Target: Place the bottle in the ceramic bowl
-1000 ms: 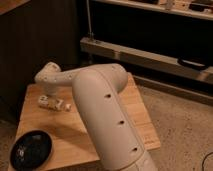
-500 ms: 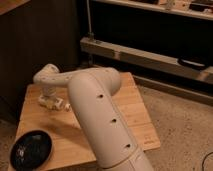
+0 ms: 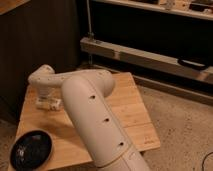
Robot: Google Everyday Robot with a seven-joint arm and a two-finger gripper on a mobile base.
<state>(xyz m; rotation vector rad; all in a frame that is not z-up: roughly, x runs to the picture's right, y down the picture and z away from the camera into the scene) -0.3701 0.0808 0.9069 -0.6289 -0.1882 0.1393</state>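
My gripper, small and white, is at the back left of the wooden table (image 3: 127, 107). My gripper (image 3: 46, 98) hangs from the white wrist just over the table, with no bottle to be seen under it. The big white arm sweeps from the lower middle of the view up and left to that spot. The ceramic bowl (image 3: 31, 149), round and glossy black, rests at the table's front left corner, well in front of the gripper, with nothing in it.
A dark wall panel rises behind the table on the left. Behind and to the right runs a metal shelf rail (image 3: 150, 57) with a black handle (image 3: 192, 64). Speckled floor (image 3: 180, 125) lies to the right of the table.
The wrist has sunk a little lower over the table. The bowl has stayed where it was.
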